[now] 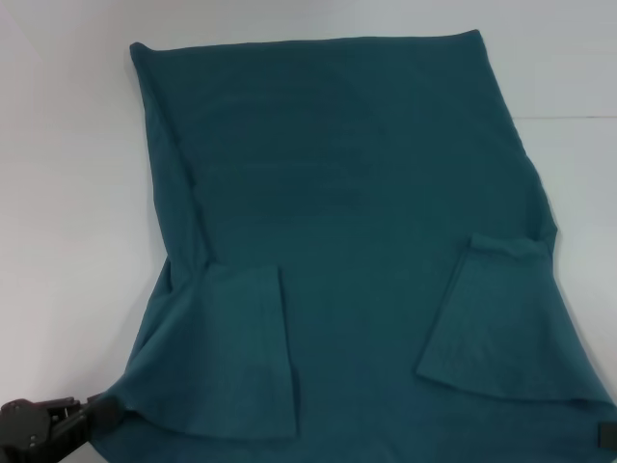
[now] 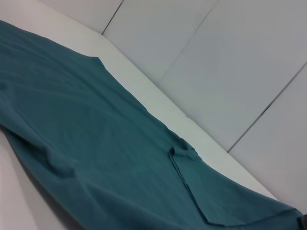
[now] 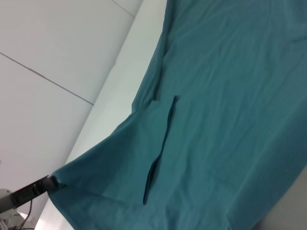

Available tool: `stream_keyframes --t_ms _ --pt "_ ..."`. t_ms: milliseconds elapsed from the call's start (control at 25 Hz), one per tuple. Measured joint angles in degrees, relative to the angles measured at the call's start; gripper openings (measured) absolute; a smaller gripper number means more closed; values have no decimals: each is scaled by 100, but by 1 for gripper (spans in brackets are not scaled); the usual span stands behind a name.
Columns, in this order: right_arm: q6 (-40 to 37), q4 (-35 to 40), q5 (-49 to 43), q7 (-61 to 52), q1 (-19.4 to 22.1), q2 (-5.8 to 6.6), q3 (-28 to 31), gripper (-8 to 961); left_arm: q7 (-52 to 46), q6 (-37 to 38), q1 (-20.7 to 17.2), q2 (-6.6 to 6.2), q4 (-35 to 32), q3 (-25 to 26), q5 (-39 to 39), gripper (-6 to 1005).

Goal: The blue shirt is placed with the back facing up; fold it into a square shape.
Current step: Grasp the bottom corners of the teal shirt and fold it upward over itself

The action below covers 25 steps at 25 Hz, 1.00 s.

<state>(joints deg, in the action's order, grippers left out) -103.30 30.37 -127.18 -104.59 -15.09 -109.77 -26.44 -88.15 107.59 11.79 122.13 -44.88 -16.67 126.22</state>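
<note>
No readable text, labels, brands, numbers or signs in any view. The blue shirt [image 1: 357,222] is plain fabric, no print or tag showing.

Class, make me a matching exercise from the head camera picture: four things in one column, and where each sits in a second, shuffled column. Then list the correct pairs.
Column 1
1. left gripper
2. right gripper
3. blue shirt
4. white table

Column 2
A. spread across the middle, both sleeves folded inward
B. near left corner of the shirt
C. bare surface around the cloth
D. near right corner of the shirt

Pairs: 1-B, 2-D, 3-A, 4-C
</note>
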Motion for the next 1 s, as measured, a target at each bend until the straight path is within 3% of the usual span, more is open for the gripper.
stream_keyframes --t_ms 560,720,1000 --pt "-202 93 1 -41 -9 82 304 64 -210 12 150 -23 60 277 -42 47" --pt "22 92 17 -47 -262 86 405 64 -295 -63 487 -107 209 474 -113 53" --pt "467 88 44 -122 -861 101 858 64 -369 -722 1423 -365 958 792 -170 62"
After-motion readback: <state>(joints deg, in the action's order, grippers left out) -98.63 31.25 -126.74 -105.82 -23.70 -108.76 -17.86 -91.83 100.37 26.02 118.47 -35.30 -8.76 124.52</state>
